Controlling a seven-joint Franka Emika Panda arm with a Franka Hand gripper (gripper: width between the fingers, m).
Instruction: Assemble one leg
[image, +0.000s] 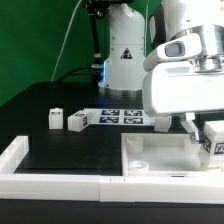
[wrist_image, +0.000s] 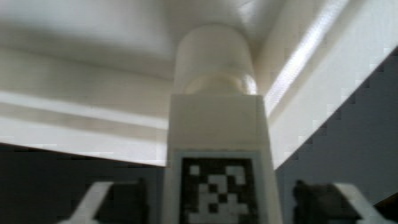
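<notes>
White plastic leg (wrist_image: 217, 130) is between the pincer's (wrist_image: 217, 197) opening fingers, rounded tip aimed at the large white panel (wrist_image: 89, 70) straight ahead; looks like the insertion step, so next comes lining up a corner hole and twisting.

**Exterior view.** Black bench (image: 60, 145) with a white border (image: 50, 180) at seven o'clock and a white square panel (image: 165, 150) at five o'clock. At centre is the white marker board (image: 120, 117), printed with black-and-white square tags. At nine o'clock of it are a white loose leg (image: 55, 118) and a second loose leg (image: 78, 120), both with dark marks. The arm (image: 185, 75) is white, the cable (image: 66, 40) black.

**Wrist view.** White leg (wrist_image: 217, 120) with a black-and-white blocky tag, and dark grey fingers (wrist_image: 111, 203).
</notes>
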